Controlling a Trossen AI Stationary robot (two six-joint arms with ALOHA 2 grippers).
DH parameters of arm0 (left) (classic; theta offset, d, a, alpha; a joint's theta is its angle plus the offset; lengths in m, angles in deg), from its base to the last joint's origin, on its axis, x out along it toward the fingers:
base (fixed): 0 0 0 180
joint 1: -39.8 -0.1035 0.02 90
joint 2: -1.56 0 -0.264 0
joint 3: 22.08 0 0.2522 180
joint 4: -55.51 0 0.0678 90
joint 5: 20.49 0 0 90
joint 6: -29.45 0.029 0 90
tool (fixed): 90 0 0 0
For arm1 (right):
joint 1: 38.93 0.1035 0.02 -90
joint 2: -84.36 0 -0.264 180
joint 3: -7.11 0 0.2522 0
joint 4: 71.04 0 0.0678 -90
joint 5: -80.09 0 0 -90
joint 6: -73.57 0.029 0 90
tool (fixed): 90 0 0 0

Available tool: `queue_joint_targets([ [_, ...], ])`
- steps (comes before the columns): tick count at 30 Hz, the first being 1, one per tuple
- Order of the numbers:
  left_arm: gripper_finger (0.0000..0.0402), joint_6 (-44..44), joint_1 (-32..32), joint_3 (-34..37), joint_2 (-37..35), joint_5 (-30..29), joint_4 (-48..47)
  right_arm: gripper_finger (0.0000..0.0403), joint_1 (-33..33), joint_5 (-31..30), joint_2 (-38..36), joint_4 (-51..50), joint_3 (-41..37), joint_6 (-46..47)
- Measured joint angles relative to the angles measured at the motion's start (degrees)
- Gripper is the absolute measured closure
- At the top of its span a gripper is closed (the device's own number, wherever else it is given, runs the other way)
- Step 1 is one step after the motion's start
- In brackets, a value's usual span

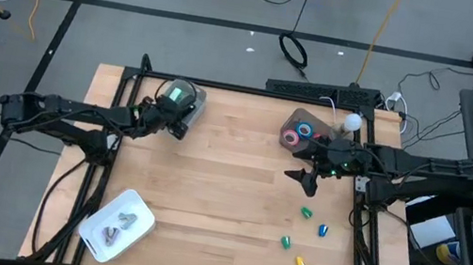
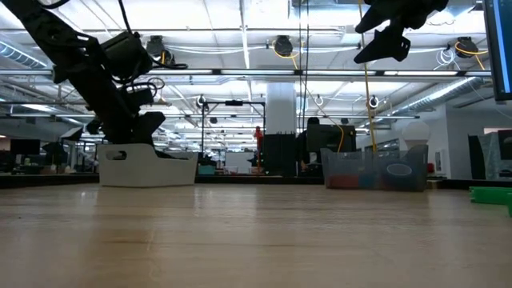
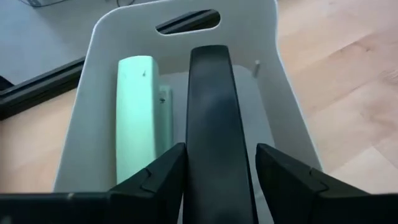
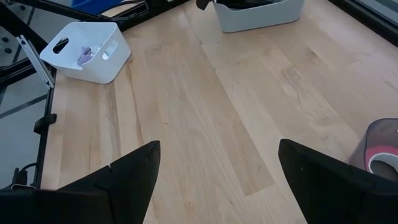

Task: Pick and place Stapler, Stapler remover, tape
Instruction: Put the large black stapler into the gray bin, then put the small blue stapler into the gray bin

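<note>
Black stapler (image 3: 214, 137) between the left tool's (image 3: 221, 171) spread fingers (mint stapler (image 3: 135, 118) alongside); right tool (image 4: 217, 180) wide, empty.

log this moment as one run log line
left gripper: over white bin, black stapler between open fingers, beside pale green stapler | right gripper: open, empty, raised above table near clear tape bin
</note>
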Motion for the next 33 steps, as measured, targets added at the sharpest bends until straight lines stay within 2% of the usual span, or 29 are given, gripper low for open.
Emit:
queue_joint_targets([
  [17,0.0202,3.19,0.00,-2.54,-1.07,-0.95,0.27,0.0080,0.00,0.01,0.00,0.08,0.00,0.00],
  [33,0.0202,2.61,-0.02,-2.54,0.31,-1.10,-5.34,0.0080,0.00,0.01,0.00,0.21,0.02,0.01],
])
